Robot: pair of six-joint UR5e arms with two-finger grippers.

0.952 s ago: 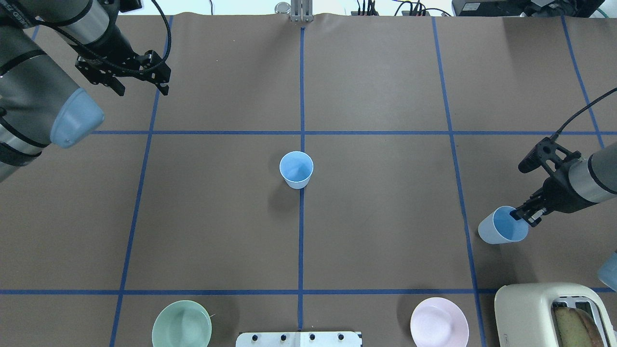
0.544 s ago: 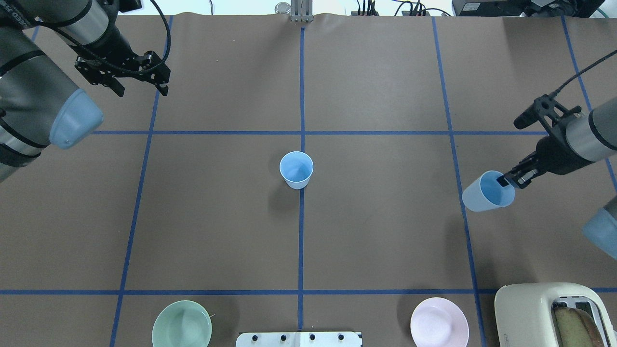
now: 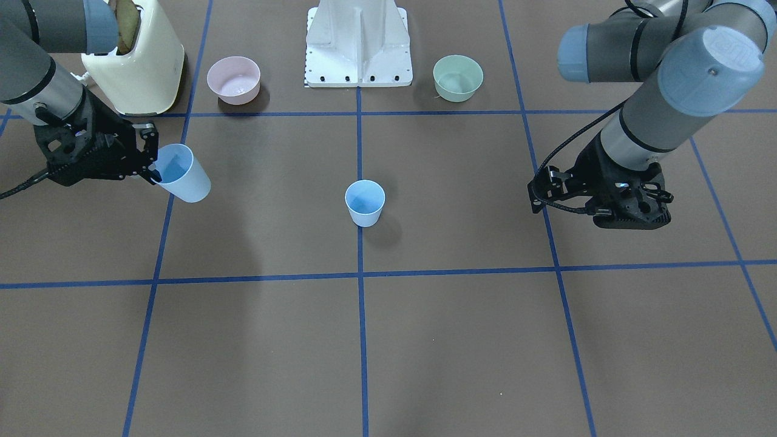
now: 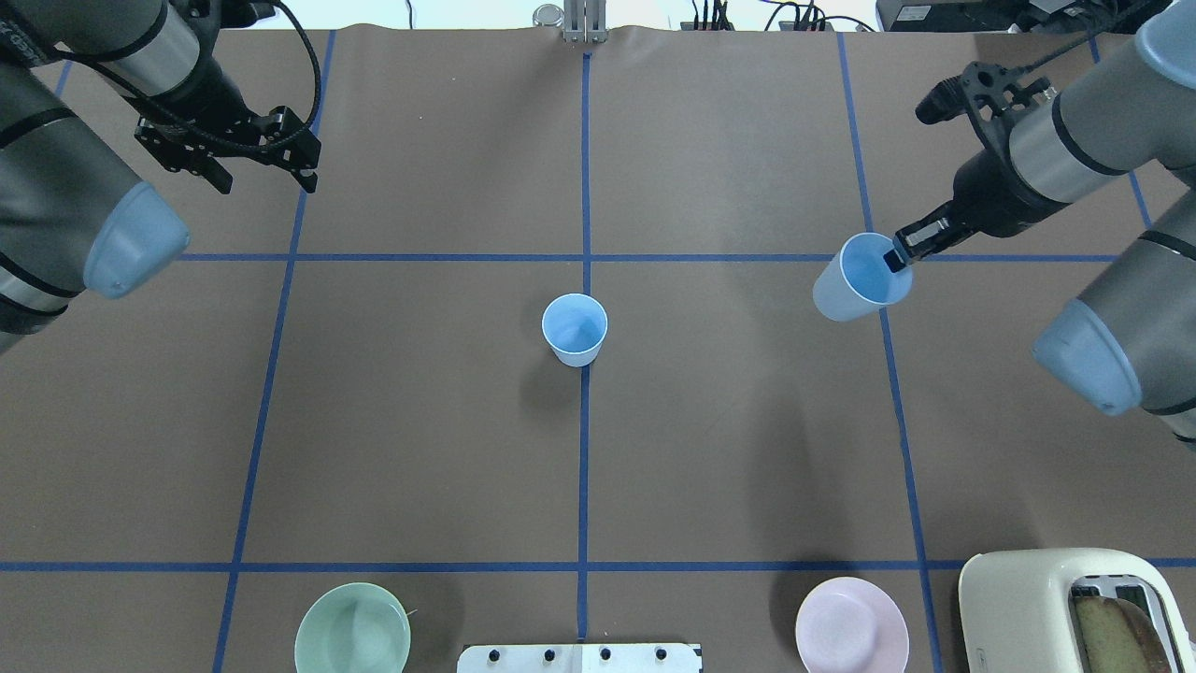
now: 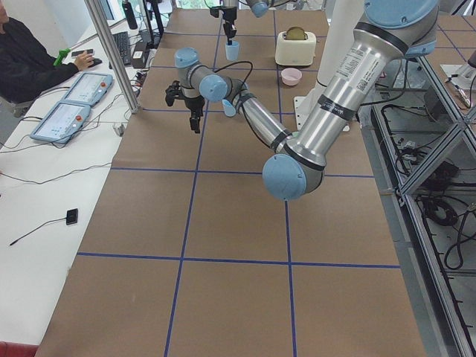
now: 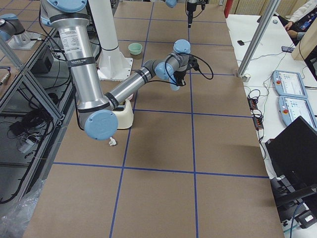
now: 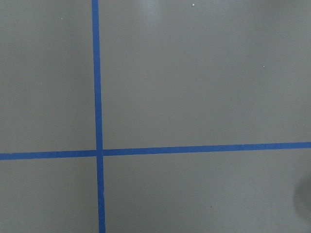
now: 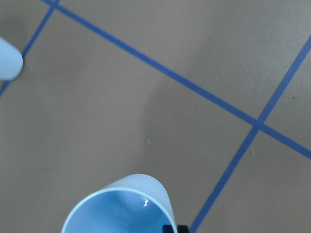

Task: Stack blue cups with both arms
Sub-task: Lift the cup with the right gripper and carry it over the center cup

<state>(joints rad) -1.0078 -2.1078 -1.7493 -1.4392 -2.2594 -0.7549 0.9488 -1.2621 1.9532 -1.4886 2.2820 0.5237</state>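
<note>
One pale-blue cup [image 4: 574, 327] stands upright on the centre tape line; it also shows in the front view [image 3: 365, 202]. My right gripper [image 4: 901, 254] is shut on the rim of the second blue cup [image 4: 858, 278] and holds it tilted above the table, right of the standing cup. In the front view this held cup [image 3: 183, 174] hangs at my right gripper [image 3: 152, 173]. The right wrist view shows the held cup [image 8: 121, 206] at the bottom and the standing cup [image 8: 8, 58] at the top left edge. My left gripper [image 4: 263, 178] is open and empty at the far left.
A green bowl [image 4: 352, 639], a pink bowl [image 4: 851, 624] and a cream toaster [image 4: 1065, 608] with toast sit along the near edge beside the white pedestal base [image 4: 579, 657]. Blue tape lines cross the brown table [image 4: 420, 421].
My right gripper has carried the held cup up and away from the near right, toward the far side and a little toward the centre. My left gripper has barely shifted.
</note>
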